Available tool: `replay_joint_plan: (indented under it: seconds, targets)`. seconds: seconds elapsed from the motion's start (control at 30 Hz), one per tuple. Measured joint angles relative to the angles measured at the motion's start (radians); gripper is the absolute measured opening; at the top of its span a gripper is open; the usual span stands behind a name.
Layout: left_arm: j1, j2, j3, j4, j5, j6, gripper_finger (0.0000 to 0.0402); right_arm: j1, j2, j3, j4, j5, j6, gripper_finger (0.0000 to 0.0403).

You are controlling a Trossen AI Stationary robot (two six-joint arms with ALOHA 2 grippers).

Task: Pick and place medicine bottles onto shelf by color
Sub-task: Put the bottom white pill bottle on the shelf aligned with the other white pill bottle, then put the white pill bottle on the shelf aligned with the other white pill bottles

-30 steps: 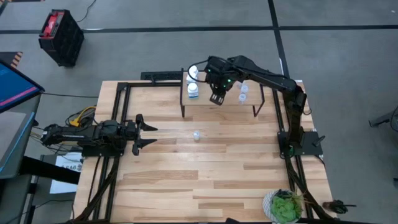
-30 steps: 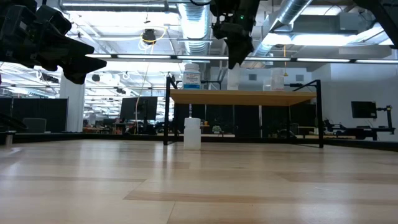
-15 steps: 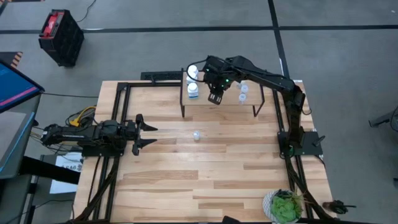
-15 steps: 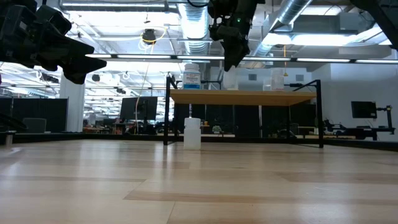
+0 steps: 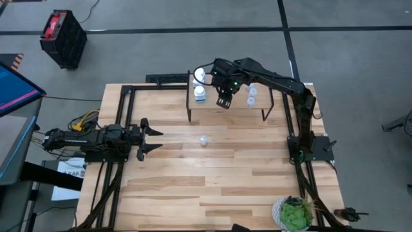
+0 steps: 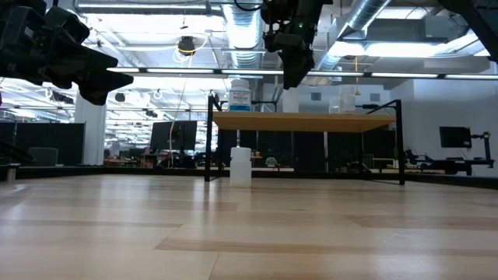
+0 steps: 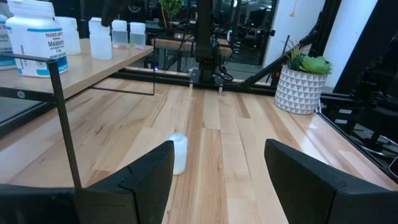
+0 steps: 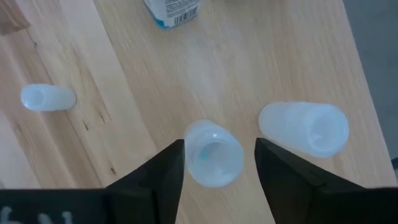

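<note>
The shelf stands at the table's far side. Opaque white bottles stand at its left end and show in the low view. Two pale translucent bottles stand at its right end. Another small bottle stands on the table in front of the shelf. My right gripper hovers open and empty above the middle of the shelf. In the right wrist view a translucent bottle shows between the fingers, standing on the shelf beyond them. My left gripper waits open at the table's left, facing the table bottle.
A potted green plant stands at the table's near right corner. The table's black frame runs along its left and right sides. In the low view the right gripper hangs above the shelf board.
</note>
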Motion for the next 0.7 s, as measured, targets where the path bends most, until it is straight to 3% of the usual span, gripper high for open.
replay_joint_plan:
  seconds: [0.4,0.7]
  targets:
    - [0.0,0.0,0.0,0.0,0.0,0.0,0.0238,0.003,-0.01,0.001,0.003,0.01,0.0,0.0232]
    - [0.0,0.0,0.0,0.0,0.0,0.0,0.0238,0.063,-0.01,0.138,-0.032,0.011,0.058,0.0228]
